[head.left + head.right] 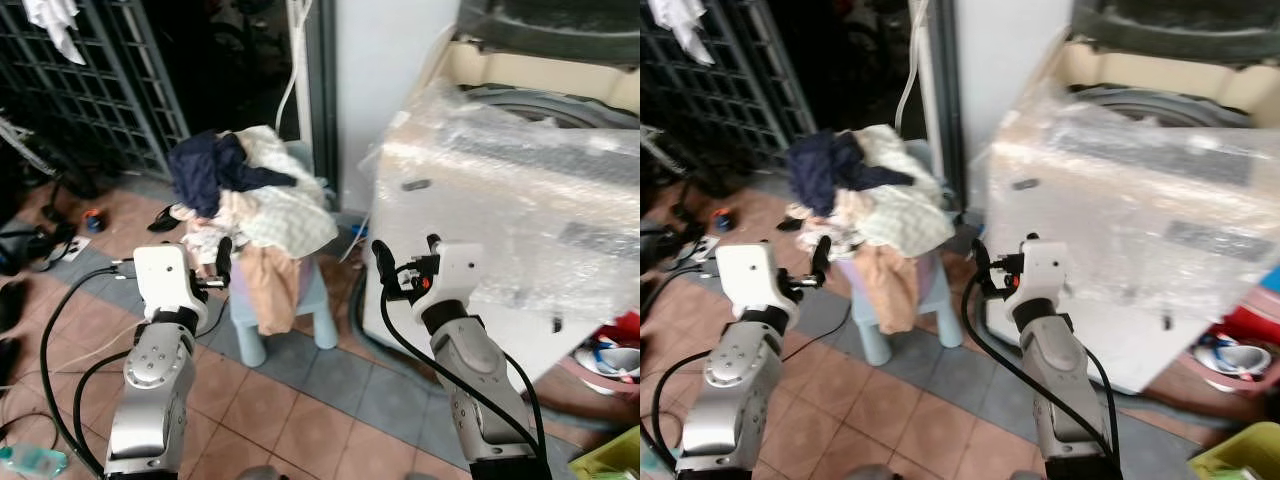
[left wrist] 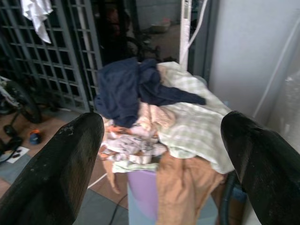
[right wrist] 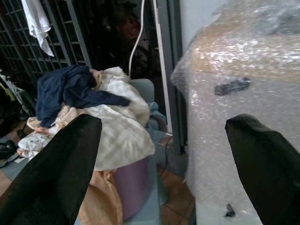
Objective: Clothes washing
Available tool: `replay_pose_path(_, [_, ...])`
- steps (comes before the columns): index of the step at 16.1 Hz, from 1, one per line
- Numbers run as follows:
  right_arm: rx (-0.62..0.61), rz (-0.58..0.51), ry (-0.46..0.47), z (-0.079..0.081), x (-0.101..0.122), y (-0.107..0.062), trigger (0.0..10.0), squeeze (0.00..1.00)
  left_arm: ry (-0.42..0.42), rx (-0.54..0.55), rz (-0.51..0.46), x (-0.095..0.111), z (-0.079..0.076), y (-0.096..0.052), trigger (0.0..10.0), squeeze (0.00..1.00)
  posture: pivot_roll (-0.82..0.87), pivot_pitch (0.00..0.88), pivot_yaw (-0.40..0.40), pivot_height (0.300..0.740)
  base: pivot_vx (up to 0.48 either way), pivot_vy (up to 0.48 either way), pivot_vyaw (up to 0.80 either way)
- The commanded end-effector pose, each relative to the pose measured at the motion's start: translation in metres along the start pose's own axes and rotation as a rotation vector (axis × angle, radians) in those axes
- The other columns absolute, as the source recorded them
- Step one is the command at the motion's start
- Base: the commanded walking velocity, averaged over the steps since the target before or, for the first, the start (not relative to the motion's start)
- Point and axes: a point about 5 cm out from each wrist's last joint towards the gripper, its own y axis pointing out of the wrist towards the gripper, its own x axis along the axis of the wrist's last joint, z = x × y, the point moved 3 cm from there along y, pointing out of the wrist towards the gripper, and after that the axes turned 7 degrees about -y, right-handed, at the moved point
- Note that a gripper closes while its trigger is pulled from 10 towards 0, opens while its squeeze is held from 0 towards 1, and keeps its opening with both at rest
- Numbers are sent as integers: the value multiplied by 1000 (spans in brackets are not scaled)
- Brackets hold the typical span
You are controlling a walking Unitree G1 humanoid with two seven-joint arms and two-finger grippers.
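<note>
A heap of clothes (image 1: 262, 205) lies on a purple basket (image 2: 143, 187) that stands on a pale blue stool (image 1: 318, 300). A navy garment (image 1: 205, 170) tops the heap, over a checked cloth and an orange piece that hangs down. To the right stands the washing machine (image 1: 520, 220), wrapped in bubble plastic with its lid up. My left gripper (image 1: 173, 262) is open, just short of the heap's near left side, with nothing between its fingers (image 2: 56, 164). My right gripper (image 1: 407, 255) is open too, held before the machine's front corner and holding nothing.
A metal grille gate (image 1: 90, 90) closes the back left, with sandals (image 1: 165, 218) and small items on the tiled floor before it. A white hose (image 1: 295, 70) hangs by the wall. A green bin (image 1: 610, 455) and a bowl (image 1: 605, 355) sit at the lower right.
</note>
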Motion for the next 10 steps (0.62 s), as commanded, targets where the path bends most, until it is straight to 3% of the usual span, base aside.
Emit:
replay_pose_path(1, [-17,-5,-7,-8,1,0,10000,0,-15,-45,-1,0,-10,1,10000,0,-43,0,94,740,0,0,0])
replay_pose_path(3, [4,-7,-23,-5,1,2,10000,0,-5,-49,-2,-1,-10,2,10000,0,-40,0,88,740,0,0,0])
replay_pose_path(6, [41,-22,-40,1,5,4,10000,0,-4,-47,-1,-1,-9,2,10000,0,-35,0,87,740,0,0,800])
replay_pose_path(10, [58,-19,-24,4,2,4,10000,0,-6,-75,0,0,-11,2,10000,0,-37,0,96,740,323,0,794])
